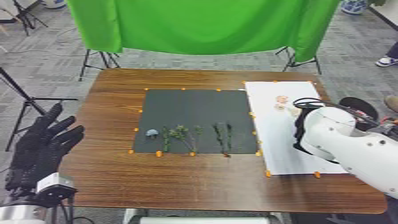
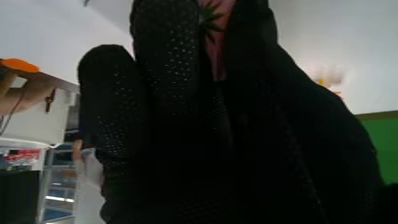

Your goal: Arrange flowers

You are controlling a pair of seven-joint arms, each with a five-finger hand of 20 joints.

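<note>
Flower stems (image 1: 187, 136) with green leaves lie along the lower half of the dark mat (image 1: 195, 107), around the centre of the head view. Some are bunched toward the mat's left and middle, and two slimmer ones lie side by side nearer its right edge. A small blue-grey piece (image 1: 152, 133) rests at their left, near the mat's lower left corner. The mat lies on the brown desk (image 1: 133, 182).

My right hand (image 1: 300, 134) is over the white sheet (image 1: 275, 137) at the right of the head view, just beside a small pale pink thing (image 1: 282, 99) on the sheet's upper part. In the right wrist view, the fingers of my right hand (image 2: 169, 60) are straight and close together, with a narrow gap between two of them. A pink surface with a spiky green shape (image 2: 216, 42) shows in that gap; I cannot tell whether I am touching it or whether it lies beyond me.

My left hand (image 1: 40, 142) is at the lower left of the head view, beside the desk's left edge, its fingers extended and spread apart. Orange clips (image 1: 160, 153) sit along the borders of the mat and the sheet.
</note>
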